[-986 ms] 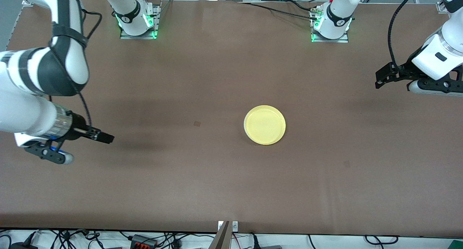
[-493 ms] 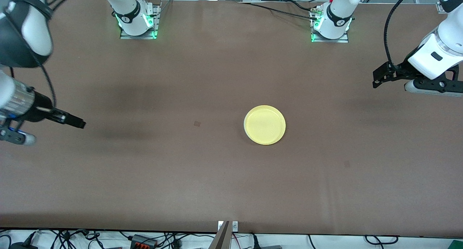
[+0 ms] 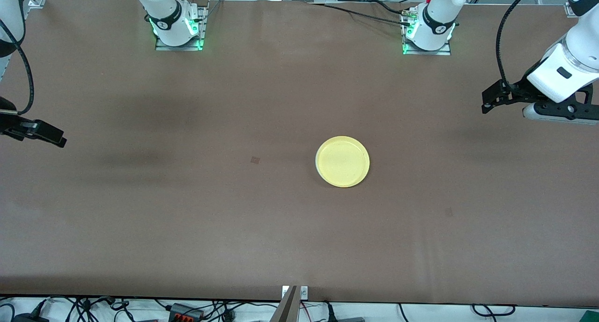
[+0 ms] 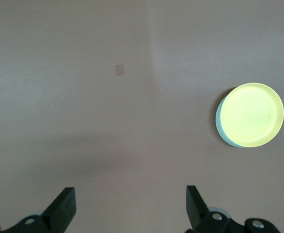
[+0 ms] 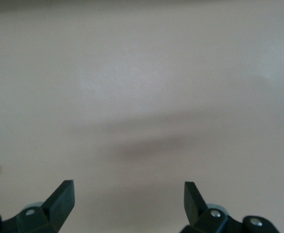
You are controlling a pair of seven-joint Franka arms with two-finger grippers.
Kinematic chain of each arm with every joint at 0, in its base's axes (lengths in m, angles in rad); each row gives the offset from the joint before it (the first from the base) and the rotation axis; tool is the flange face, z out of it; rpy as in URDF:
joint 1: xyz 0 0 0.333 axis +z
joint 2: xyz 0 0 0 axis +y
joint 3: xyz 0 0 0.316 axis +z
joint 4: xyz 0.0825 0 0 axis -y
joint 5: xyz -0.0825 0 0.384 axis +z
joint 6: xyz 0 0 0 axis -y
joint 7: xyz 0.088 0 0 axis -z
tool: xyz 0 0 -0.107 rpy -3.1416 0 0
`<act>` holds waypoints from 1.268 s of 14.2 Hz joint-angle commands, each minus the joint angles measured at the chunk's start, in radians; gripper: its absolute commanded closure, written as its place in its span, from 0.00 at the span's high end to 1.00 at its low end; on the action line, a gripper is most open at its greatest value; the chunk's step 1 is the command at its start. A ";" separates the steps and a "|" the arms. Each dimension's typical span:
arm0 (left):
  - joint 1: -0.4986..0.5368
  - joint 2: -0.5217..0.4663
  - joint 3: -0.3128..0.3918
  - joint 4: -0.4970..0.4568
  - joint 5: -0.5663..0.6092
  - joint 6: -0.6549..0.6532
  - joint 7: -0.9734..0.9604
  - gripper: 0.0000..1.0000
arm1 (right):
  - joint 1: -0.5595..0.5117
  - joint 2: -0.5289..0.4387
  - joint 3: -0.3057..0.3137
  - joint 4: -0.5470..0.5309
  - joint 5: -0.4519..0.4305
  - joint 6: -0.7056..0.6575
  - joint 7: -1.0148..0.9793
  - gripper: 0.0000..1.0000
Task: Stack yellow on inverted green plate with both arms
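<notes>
Where it rests on the green plate (image 4: 221, 127) — round, shallow yellow (image 3: 342, 161), rim up.

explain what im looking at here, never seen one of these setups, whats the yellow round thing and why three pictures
Two white robot arms are bolted along one edge of a brown table. The wide picture comes from a high camera facing them; the other two come from small cameras on each arm's wrist, looking past that arm's black two-fingered tool.

The yellow plate lies on the table. In the left wrist view a pale green plate peeks out from under it, so the yellow one sits on top.

The left tool hangs over the left arm's end of the table, the right tool over the right arm's end. Both are open and hold nothing. A small dark patch marks the table beside the plates.
</notes>
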 commanded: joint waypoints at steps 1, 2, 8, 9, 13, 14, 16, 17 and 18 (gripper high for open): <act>0.009 -0.005 -0.014 0.007 0.015 -0.015 0.020 1.00 | -0.030 -0.039 0.004 -0.025 -0.005 -0.048 -0.053 1.00; 0.009 -0.005 -0.014 0.007 0.015 -0.015 0.020 1.00 | -0.032 -0.052 0.004 -0.037 -0.004 -0.053 -0.054 1.00; 0.013 -0.005 -0.013 0.007 0.015 -0.017 0.021 1.00 | -0.028 -0.192 0.007 -0.274 -0.015 0.076 -0.054 1.00; 0.013 -0.004 -0.013 0.007 0.017 -0.015 0.021 1.00 | -0.028 -0.206 0.007 -0.293 -0.013 0.076 -0.054 1.00; 0.015 0.006 -0.013 0.028 0.021 -0.017 0.047 1.00 | -0.026 -0.209 0.010 -0.287 -0.011 0.068 -0.050 1.00; 0.017 0.012 -0.013 0.031 0.021 -0.017 0.049 1.00 | -0.026 -0.211 0.010 -0.286 -0.005 0.067 -0.053 1.00; 0.023 0.022 0.000 0.040 0.020 -0.018 0.051 1.00 | -0.026 -0.220 0.010 -0.286 -0.004 0.043 -0.054 1.00; 0.027 0.023 0.001 0.040 0.020 -0.018 0.052 1.00 | -0.026 -0.223 0.010 -0.286 -0.004 0.027 -0.057 1.00; 0.033 0.024 0.001 0.040 0.020 -0.018 0.052 1.00 | -0.026 -0.227 0.010 -0.287 -0.004 0.022 -0.057 1.00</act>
